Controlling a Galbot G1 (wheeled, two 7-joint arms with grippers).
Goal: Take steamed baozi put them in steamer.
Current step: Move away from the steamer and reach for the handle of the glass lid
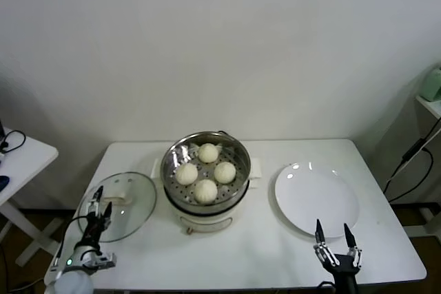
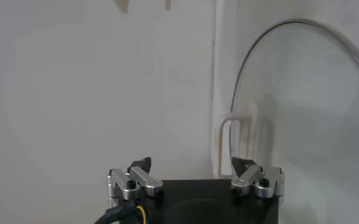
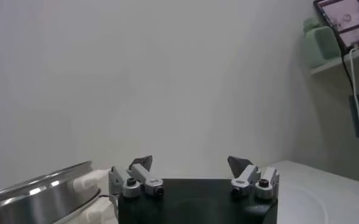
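Baozi, four small round creamy-white steamed dough buns (image 1: pixel 205 172), all sit on the perforated tray inside the round shiny stainless-steel steamer pot (image 1: pixel 171 163) at the middle of the white table (image 1: pixel 262 253), so the moving job looks finished

Going left to right: the left gripper (image 1: pixel 98 201) hangs at the near left corner, jaws spread wide and holding nothing, right above the near edge of the round glass lid with a white handle (image 1: pixel 134 218); the lid lies flat on the table just left of the steamer, likely set aside so the pot stays uncovered for loading

In the middle the buns are spaced apart in a loose diamond, none stacked, which suits even steaming; the steamer's cream-white base rests on the table, side handles pointing left and right

To the right lies the flat round white plate (image 1: pixel 317 197), bare, probably the place the buns came from

Near the plate's near edge the right gripper (image 1: pixel 335 235) points upward, jaws likewise spread and holding nothing, clear of plate and pot

Only the right arm seems parked at the near side, out of the way; the left is moving at the lid
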